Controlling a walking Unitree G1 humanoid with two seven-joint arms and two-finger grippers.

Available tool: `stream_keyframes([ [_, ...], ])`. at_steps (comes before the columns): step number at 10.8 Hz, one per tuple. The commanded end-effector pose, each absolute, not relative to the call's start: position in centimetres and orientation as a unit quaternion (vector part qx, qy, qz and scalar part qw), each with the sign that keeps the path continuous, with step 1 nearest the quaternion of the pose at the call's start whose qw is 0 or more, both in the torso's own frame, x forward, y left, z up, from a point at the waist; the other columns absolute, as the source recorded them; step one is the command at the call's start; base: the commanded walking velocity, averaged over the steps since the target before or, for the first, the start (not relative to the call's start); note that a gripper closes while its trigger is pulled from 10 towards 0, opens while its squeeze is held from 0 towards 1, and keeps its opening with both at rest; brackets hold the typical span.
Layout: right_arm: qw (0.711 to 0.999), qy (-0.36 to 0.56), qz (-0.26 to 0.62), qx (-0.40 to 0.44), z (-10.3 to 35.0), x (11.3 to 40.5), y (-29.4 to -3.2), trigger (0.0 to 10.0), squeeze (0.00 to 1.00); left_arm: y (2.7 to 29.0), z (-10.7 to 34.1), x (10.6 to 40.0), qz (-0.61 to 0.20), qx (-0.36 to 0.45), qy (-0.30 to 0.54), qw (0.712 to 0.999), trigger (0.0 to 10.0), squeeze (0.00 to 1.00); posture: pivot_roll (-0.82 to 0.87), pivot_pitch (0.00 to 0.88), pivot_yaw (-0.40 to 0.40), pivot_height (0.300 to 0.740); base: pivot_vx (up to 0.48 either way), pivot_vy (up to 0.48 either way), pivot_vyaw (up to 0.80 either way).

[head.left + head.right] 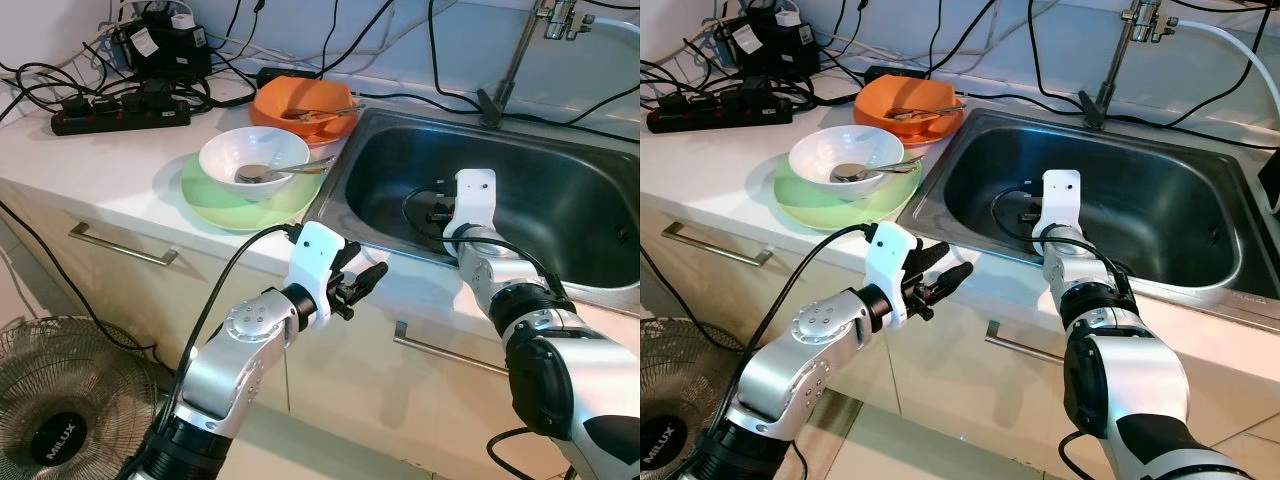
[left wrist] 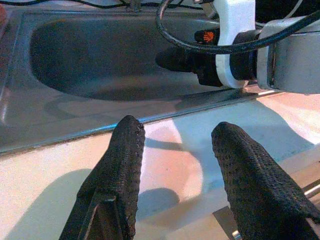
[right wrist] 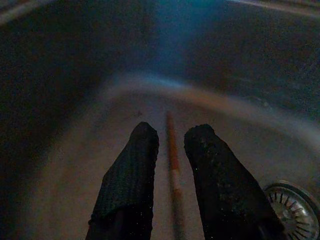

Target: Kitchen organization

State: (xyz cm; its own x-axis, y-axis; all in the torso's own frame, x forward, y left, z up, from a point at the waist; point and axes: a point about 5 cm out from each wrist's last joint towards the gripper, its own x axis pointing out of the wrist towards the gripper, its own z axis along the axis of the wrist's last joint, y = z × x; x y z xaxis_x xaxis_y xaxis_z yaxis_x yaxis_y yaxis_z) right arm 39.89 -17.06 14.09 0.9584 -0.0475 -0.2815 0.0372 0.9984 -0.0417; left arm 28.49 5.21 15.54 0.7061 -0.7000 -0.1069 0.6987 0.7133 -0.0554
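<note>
My right gripper (image 3: 172,132) reaches down into the steel sink (image 1: 560,190), its fingers a little apart and open just above the sink floor. A thin reddish stick (image 3: 173,160) lies on that floor, in line with the gap between the fingers and not held. My left gripper (image 1: 362,275) hovers open and empty over the counter's front edge, by the sink's front left corner. On the counter to the left, a white bowl (image 1: 250,150) holding a spoon (image 1: 275,175) rests on a green plate (image 1: 215,205). Behind it stands an orange bowl (image 1: 300,100) with cutlery in it.
The sink drain (image 3: 292,202) is close to my right fingers. A faucet (image 1: 510,70) rises behind the sink. A power strip (image 1: 120,115) and tangled cables crowd the back left of the counter. Drawer handles (image 1: 120,245) line the cabinet front, and a fan (image 1: 50,400) stands on the floor at left.
</note>
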Motion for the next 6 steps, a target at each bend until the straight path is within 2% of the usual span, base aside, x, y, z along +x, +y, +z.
stream_keyframes([
  [1, 0.983, 0.181, -0.004, -0.017, 12.1, 39.1, -16.1, 10.0, 0.0, 5.2, 15.9, 28.6, -0.375, -0.002, 0.054, 0.925, 10.0, 0.0, 0.26, 0.042, -0.04, 0.74, 0.0, 0.0, 0.0],
  [3, 0.997, 0.072, 0.002, -0.009, 15.4, 40.3, -15.8, 10.0, 0.0, 5.6, 16.2, 29.1, -0.353, 0.014, 0.035, 0.935, 10.0, 0.0, 0.26, 0.047, -0.041, 0.74, 0.0, 0.0, 0.0],
  [6, 0.998, -0.062, 0.007, -0.002, 19.3, 40.7, -15.4, 10.0, 0.0, 5.3, 16.4, 29.3, -0.346, 0.017, 0.027, 0.938, 10.0, 0.0, 0.24, 0.053, -0.038, 0.74, 0.0, 0.0, 0.0],
])
